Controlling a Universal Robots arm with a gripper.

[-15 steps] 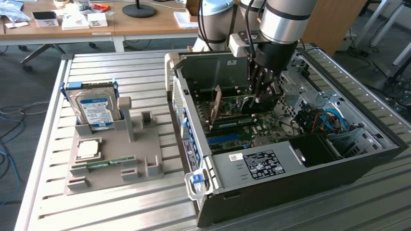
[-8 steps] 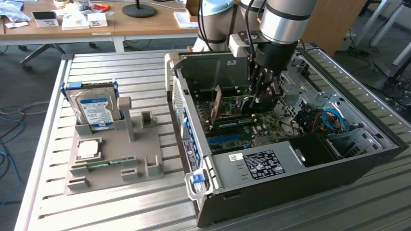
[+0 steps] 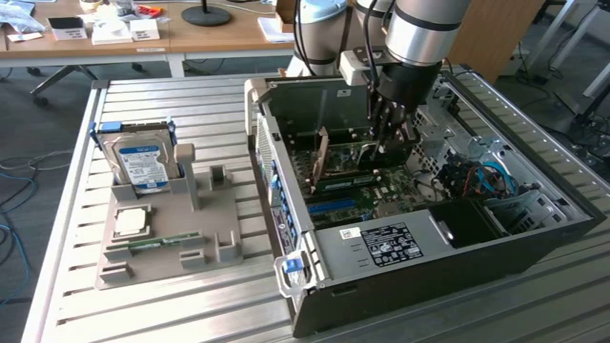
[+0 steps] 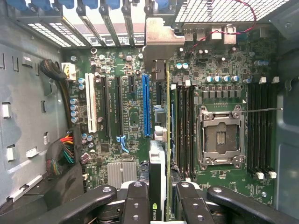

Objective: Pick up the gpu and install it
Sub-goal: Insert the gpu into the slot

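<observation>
My gripper [image 4: 161,198] pinches the gpu [image 4: 158,158] above the motherboard [image 4: 133,116]; any tilt, I judge, and its edge jams there instead of seating.

Inside the computer case [image 3: 429,286] the gpu [image 4: 157,158] stands on edge over the motherboard [image 4: 133,116]. The parts tray [image 3: 162,250] lies beside the case on the tabletop [image 3: 171,314].

- Pale wooden desk [image 3: 205,41], white frame: stands across the far side of the room. On its top are white cartons [image 3: 143,29], papers and a round black stand base [image 3: 207,16].
- Dark grey floor [image 3: 53,128]: loose blue cables [image 3: 11,179] trail at the exterior view's left.
- Ribbed aluminium worktable [image 3: 171,314]: foreground.
- Brown wooden panel [image 3: 501,32]: behind the worktable's far corner at the exterior view's right.
- Light: even and soft.
</observation>
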